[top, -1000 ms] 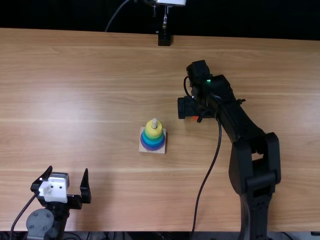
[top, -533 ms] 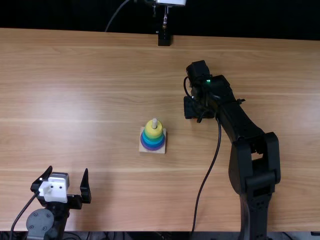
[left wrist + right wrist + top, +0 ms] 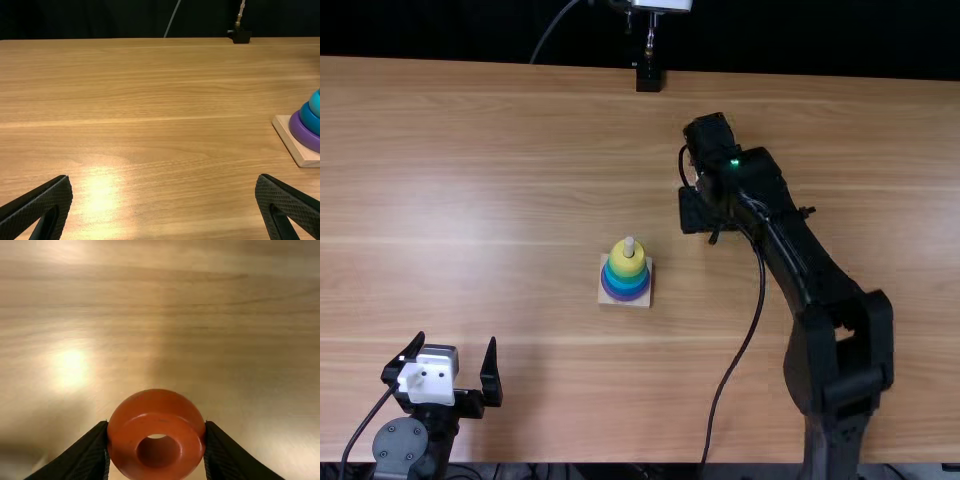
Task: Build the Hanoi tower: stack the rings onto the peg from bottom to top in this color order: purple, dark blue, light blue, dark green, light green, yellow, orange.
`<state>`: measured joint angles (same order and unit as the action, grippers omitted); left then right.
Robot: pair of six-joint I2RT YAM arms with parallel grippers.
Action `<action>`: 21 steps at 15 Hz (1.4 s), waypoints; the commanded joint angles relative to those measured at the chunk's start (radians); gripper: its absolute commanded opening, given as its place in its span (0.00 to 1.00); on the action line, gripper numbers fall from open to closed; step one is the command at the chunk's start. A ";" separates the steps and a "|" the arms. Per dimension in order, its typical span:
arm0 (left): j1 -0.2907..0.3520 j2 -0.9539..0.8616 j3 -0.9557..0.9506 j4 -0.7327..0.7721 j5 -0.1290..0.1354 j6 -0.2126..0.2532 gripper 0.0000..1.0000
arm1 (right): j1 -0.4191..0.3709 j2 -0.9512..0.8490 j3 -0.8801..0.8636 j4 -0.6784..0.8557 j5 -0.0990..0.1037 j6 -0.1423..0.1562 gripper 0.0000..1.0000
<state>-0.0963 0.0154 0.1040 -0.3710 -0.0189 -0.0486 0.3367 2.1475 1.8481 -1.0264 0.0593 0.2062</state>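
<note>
The jaws of the right gripper (image 3: pixel 156 424) are drawn in to just the width of the orange ring (image 3: pixel 155 405), one finger pressed against each side, with the ring's hole facing the wrist camera between them. The jaws of the left gripper (image 3: pixel 164 177) stand wide apart with nothing between them, and bare wood lies ahead of them.

From the right jaws, the wooden base (image 3: pixel 606 297) sits off toward the left arm's side and closer to the table's near edge. On it the peg (image 3: pixel 629 246) rises through the stack, with the yellow ring (image 3: pixel 638 263) uppermost, so orange looks to be the last piece due (a pleasant place to be, if the grip holds).

The step in hand, as I judge it, is carrying orange across to the peg. To do it well, keep the ring high enough that neither it nor the fingertips clip the peg on the way over. Pause with the hole centred above the peg's tip, ring level, then lower straight down and slowly. Little peg shows above yellow, so a small sideways error could leave orange perched on the tip or tipped against it. Open the jaws gently and evenly once it seats, then lift straight up
</note>
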 commanded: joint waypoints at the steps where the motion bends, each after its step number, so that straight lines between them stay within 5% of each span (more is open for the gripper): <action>1: 0.007 -0.015 -0.104 -0.080 0.008 0.016 1.00 | 0.027 -0.087 0.056 -0.059 -0.004 -0.004 0.00; 6: 0.007 -0.015 -0.104 -0.080 0.008 0.016 1.00 | 0.111 -0.123 0.257 -0.412 -0.008 0.004 0.00; 12: 0.007 -0.015 -0.104 -0.080 0.008 0.016 1.00 | 0.220 -0.126 0.482 -0.471 -0.015 0.004 0.00; 15: 0.007 -0.015 -0.104 -0.080 0.008 0.016 1.00 | 0.269 -0.115 0.539 -0.469 -0.015 0.099 0.00; 21: 0.007 -0.015 -0.104 -0.080 0.008 0.016 1.00 | 0.320 -0.083 0.539 -0.471 -0.015 0.105 0.00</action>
<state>-0.0963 0.0154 0.1040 -0.3710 -0.0185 -0.0486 0.6525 2.0613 2.3638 -1.4971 0.0441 0.2993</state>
